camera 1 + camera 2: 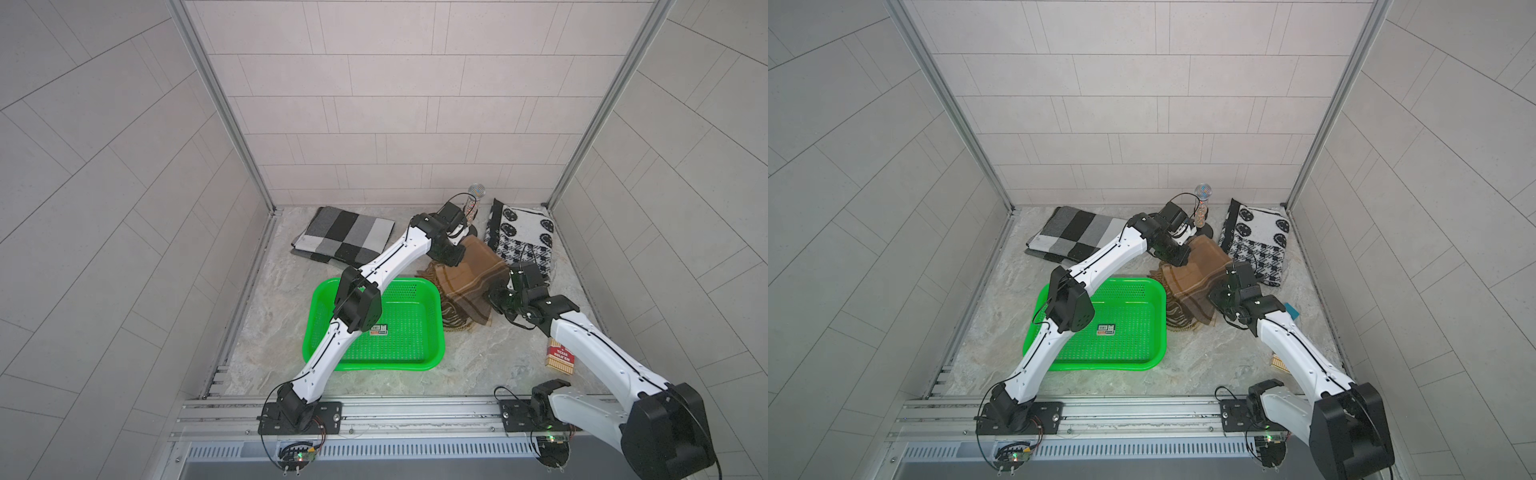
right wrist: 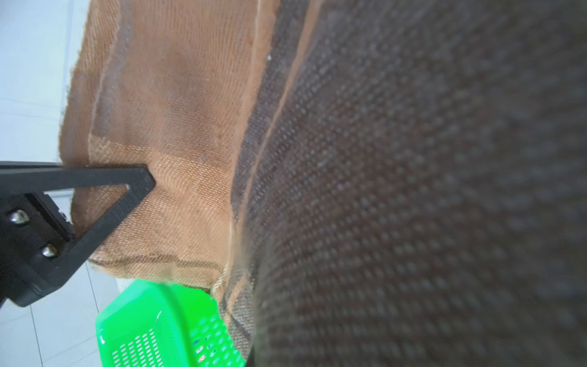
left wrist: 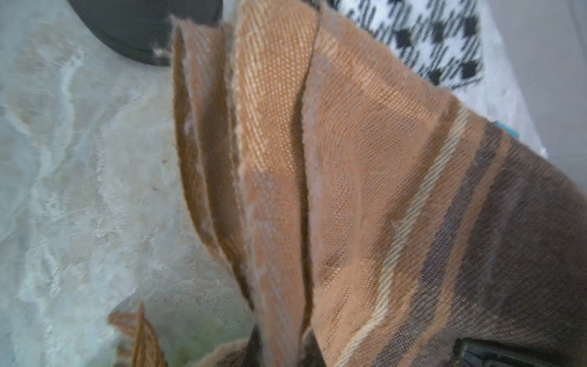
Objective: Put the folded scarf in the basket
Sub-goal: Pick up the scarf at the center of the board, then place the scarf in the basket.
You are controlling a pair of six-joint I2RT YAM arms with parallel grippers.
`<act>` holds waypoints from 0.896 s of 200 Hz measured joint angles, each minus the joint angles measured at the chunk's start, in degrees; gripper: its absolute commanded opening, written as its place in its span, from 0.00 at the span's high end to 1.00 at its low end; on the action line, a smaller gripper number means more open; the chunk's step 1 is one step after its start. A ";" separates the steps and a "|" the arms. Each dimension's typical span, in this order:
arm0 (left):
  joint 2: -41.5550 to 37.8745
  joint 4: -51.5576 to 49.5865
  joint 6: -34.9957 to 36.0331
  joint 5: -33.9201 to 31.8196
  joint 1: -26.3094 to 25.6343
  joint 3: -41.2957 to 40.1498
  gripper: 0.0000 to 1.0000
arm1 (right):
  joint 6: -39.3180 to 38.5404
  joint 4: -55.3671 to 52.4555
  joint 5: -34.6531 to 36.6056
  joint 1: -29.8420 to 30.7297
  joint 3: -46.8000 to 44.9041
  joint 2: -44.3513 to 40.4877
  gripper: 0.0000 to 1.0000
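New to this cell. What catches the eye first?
The bright green basket at table centre, empty but for a sticker. Just beside it, on the right arm's side, the brown scarf is pinched by the left end effector and the right end effector, not yet in the basket.

The scarf (image 2: 381, 178) fills most of the frame. A dark brown woven band sits close to the lens and out of focus, next to a tan section with faint pale stripes. One black triangular jaw of the right gripper (image 2: 151, 181) presses its tip into the tan cloth and dimples it; the opposing jaw is hidden by fabric. A rounded corner of the green perforated basket (image 2: 152, 330) shows past the scarf's edge. A pale tiled surface (image 2: 31, 79) lies behind.
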 measured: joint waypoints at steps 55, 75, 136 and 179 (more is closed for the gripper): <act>-10.01 -1.33 -7.06 -0.48 3.04 -2.51 1.00 | -5.95 -8.22 -0.55 1.29 12.11 -0.57 1.00; -14.78 -0.46 -8.79 0.09 5.68 -7.50 1.00 | -8.52 -9.51 -1.33 2.95 18.14 2.08 1.00; -31.89 11.30 -14.71 5.09 19.02 -33.11 1.00 | -16.31 -10.80 -5.25 10.82 41.09 20.37 1.00; -45.33 23.02 -19.69 9.01 29.00 -55.39 1.00 | -20.22 -12.04 -5.49 19.10 50.80 30.84 1.00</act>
